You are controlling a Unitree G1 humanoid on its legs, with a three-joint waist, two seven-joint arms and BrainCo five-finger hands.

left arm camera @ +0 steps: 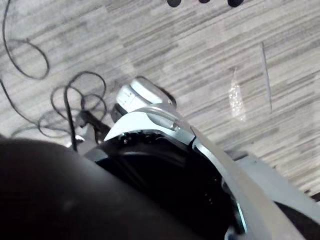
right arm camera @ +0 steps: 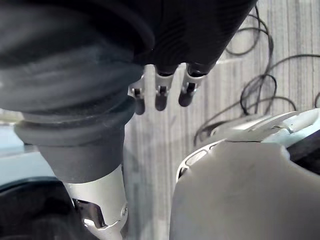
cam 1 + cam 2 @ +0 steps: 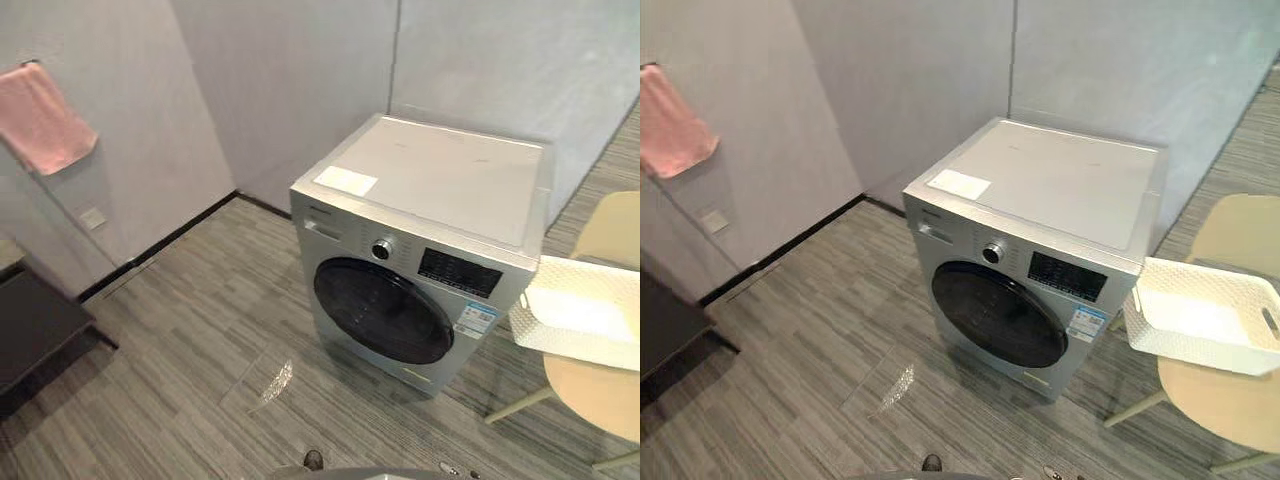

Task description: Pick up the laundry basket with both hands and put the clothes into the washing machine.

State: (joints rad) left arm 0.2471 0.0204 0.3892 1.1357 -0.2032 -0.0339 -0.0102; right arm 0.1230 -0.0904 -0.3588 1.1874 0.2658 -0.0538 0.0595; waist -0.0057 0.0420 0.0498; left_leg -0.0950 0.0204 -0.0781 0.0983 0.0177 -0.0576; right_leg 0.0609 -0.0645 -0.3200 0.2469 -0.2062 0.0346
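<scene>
closest in, the right hand [image 2: 159, 92] hangs over the grey plank floor [image 3: 200, 330] with its fingers straight and slack, released and holding nothing. the left hand [image 1: 202, 2] barely peeks in at the edge of its wrist view above the same floor - it is released too. further out on the right, the white laundry basket [image 3: 1200, 352] sits on the seat of a pale yellow chair [image 3: 1230, 408], just beside the washing machine [image 3: 1060, 185], apart from both hands. the machine's round dark door [image 3: 1000, 315] is closed. a low dark table [image 3: 35, 325] stands at the left, and beyond it a pink towel [image 3: 40, 120] hangs on the wall.
</scene>
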